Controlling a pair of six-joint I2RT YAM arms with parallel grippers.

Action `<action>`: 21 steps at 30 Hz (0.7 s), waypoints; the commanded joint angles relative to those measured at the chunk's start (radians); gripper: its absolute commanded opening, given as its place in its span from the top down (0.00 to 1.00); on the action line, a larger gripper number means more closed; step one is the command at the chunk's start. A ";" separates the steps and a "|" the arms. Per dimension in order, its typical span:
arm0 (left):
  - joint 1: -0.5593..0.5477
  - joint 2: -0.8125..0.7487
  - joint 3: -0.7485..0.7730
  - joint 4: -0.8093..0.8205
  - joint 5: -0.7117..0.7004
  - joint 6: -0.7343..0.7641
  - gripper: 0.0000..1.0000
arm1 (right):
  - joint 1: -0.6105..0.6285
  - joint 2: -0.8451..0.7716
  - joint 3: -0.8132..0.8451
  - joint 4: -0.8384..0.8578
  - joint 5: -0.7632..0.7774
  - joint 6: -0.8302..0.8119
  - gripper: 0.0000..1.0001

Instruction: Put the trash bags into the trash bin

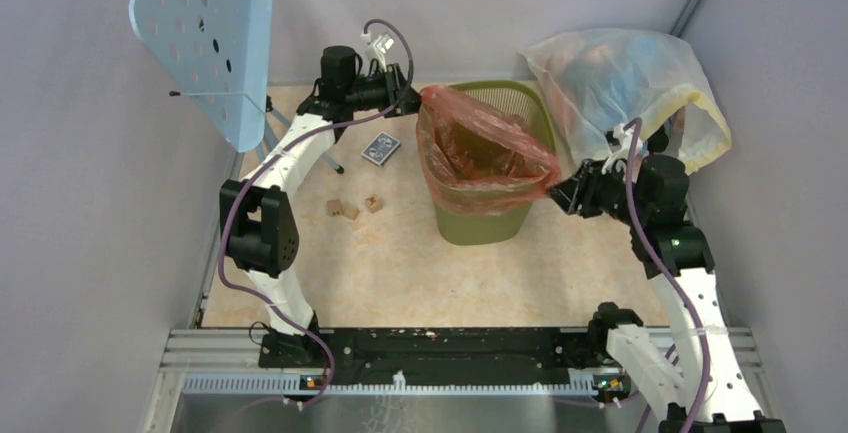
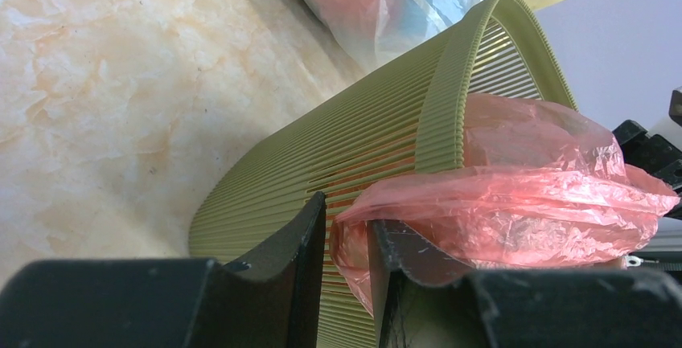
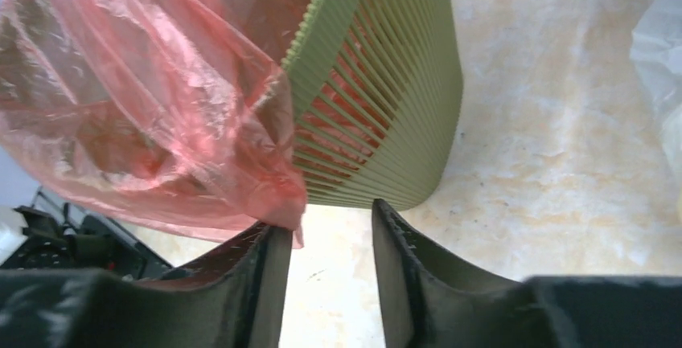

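The olive-green trash bin (image 1: 480, 225) stands upright at the table's middle back. The thin red-orange trash bag (image 1: 480, 148) is spread over its mouth and hangs partly inside. My left gripper (image 1: 412, 93) is at the bag's far left corner. In the left wrist view its jaws (image 2: 347, 211) stand narrowly apart; the bag (image 2: 523, 187) drapes over one finger and dips into the gap beside the bin (image 2: 362, 139). My right gripper (image 1: 558, 188) is at the bag's right corner. Its jaws (image 3: 326, 215) are open; the bag (image 3: 137, 83) rests on one fingertip beside the bin (image 3: 386, 107).
A pale blue perforated stand (image 1: 205, 43) leans at the back left. A large clear bag stuffed with coloured items (image 1: 620, 83) sits behind the right gripper. A dark blue card box (image 1: 380, 149) and small wooden blocks (image 1: 350, 208) lie left of the bin. Walls close both sides.
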 commanded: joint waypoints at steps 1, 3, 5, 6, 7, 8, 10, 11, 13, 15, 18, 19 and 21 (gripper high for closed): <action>-0.010 -0.052 -0.004 0.024 0.020 0.003 0.69 | 0.011 -0.005 0.081 -0.041 0.055 -0.074 0.54; -0.010 -0.052 -0.003 0.024 0.017 0.003 0.69 | 0.011 -0.031 0.114 -0.051 0.085 -0.089 0.45; -0.009 -0.050 -0.001 0.025 0.017 0.002 0.69 | 0.011 -0.055 0.147 -0.056 0.102 -0.099 0.36; -0.010 -0.050 0.000 0.024 0.017 0.000 0.69 | 0.011 -0.065 0.162 -0.057 0.101 -0.103 0.33; -0.010 -0.051 0.000 0.022 0.017 0.000 0.69 | 0.011 -0.074 0.174 -0.056 0.097 -0.107 0.30; -0.010 -0.050 0.001 0.024 0.016 0.000 0.69 | 0.011 -0.082 0.190 -0.054 0.092 -0.110 0.28; -0.010 -0.049 0.000 0.026 0.017 -0.004 0.69 | 0.011 -0.090 0.222 -0.048 0.081 -0.114 0.25; -0.010 -0.049 -0.004 0.029 0.022 -0.008 0.69 | 0.011 -0.088 0.242 -0.042 0.074 -0.115 0.25; -0.009 -0.051 -0.015 0.041 0.031 -0.021 0.69 | 0.011 -0.060 0.298 -0.030 0.027 -0.118 0.25; -0.010 -0.052 -0.026 0.053 0.031 -0.028 0.69 | 0.011 0.013 0.364 -0.036 -0.071 -0.120 0.31; -0.010 -0.053 -0.034 0.059 0.026 -0.035 0.69 | 0.011 0.170 0.469 -0.072 -0.146 -0.121 0.42; -0.009 -0.053 -0.035 0.058 0.027 -0.036 0.69 | 0.011 0.209 0.495 -0.074 -0.164 -0.120 0.43; -0.010 -0.057 -0.035 0.057 0.029 -0.036 0.69 | 0.019 0.273 0.531 -0.060 -0.195 -0.115 0.43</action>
